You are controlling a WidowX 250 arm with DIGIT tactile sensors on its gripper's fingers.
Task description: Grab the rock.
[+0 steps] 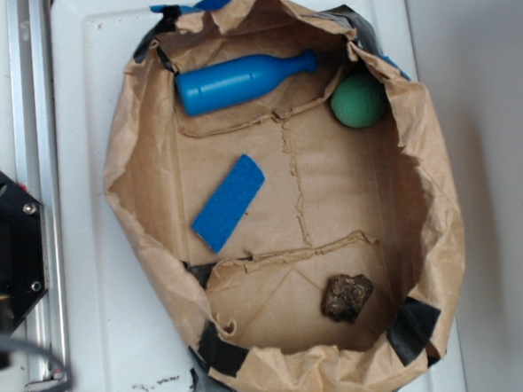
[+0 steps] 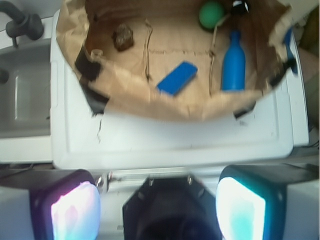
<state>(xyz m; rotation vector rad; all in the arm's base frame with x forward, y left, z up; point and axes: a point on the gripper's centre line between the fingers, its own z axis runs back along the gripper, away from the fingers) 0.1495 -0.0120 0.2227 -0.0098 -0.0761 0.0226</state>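
A small dark lumpy rock (image 1: 347, 297) lay on the floor of an opened brown paper bag (image 1: 132, 177), in the corner far from the green ball (image 1: 358, 99) and well apart from the blue bottle (image 1: 237, 80) and blue block (image 1: 228, 202). The bag rested on a white table (image 1: 99, 304). In the wrist view the claw (image 2: 159, 205) was spread wide and empty, outside the bag. The rock looked hard, rough and fairly heavy, unlikely to slip; gripping across its narrower sides seemed best.
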